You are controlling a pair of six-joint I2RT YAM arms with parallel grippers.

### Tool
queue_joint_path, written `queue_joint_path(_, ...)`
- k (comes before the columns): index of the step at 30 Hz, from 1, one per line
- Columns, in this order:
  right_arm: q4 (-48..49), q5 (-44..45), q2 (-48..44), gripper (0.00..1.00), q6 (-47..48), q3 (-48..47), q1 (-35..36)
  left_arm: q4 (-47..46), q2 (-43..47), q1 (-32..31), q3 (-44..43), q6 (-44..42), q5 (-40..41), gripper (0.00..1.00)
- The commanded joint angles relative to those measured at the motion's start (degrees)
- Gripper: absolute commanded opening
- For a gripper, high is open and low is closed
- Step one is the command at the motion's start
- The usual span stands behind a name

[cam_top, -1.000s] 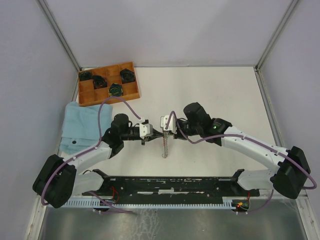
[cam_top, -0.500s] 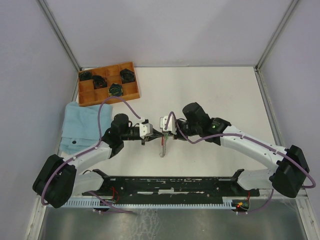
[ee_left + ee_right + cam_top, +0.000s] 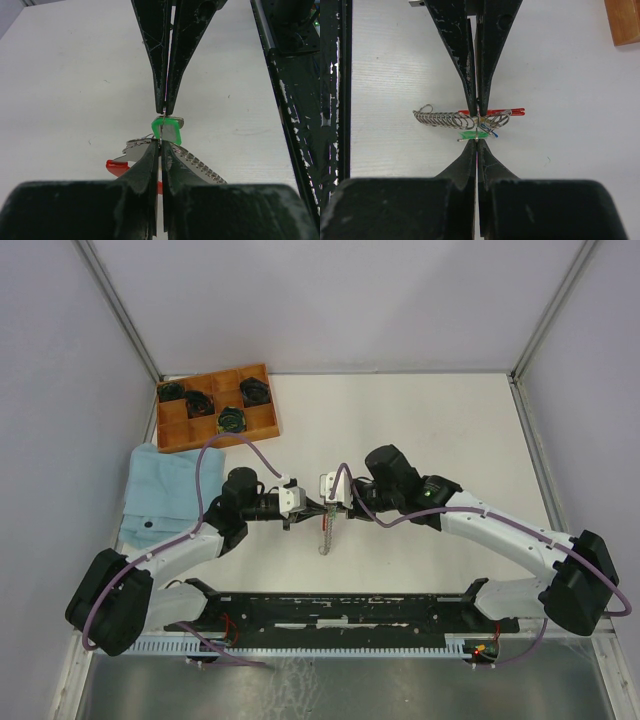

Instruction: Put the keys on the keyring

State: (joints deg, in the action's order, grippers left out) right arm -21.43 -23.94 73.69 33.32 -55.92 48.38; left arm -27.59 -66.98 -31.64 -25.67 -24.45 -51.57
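My two grippers meet tip to tip above the table's middle. In the top view the left gripper [image 3: 318,508] and the right gripper [image 3: 331,507] are both shut. The keyring [image 3: 497,120] hangs between them, its thin wire pinched by the left gripper [image 3: 161,141] and the right gripper [image 3: 477,142] from opposite sides. A green-headed key [image 3: 167,129] sits on the wire between the tips. A blue key [image 3: 495,134] shows only as a sliver. The red strap [image 3: 510,112] and the silver chain [image 3: 440,119] hang from the ring, and the chain [image 3: 324,538] dangles toward the table.
A wooden tray [image 3: 182,432] with dark round coils stands at the back left, with a light blue cloth [image 3: 160,490] in front of it. A black rail [image 3: 340,605] runs along the near edge. The tray's corner [image 3: 622,20] shows in the right wrist view.
Both grips have held. The right gripper and the dangling chain have shifted slightly to the left.
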Motion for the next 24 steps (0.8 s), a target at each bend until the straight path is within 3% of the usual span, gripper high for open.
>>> queue_joint_path(1, 2.3, -0.7, -0.1, 0.01, 0.3, -2.1, 0.5, -3.9, 0.1, -0.3, -1.4, 1.5, -2.0, 0.03)
queue_joint_path(24, 1.5, 1.2, -1.6, 0.01, 0.1, -2.0, 0.7, -3.3, 0.2, -0.4, -1.3, 1.3, -1.2, 0.03)
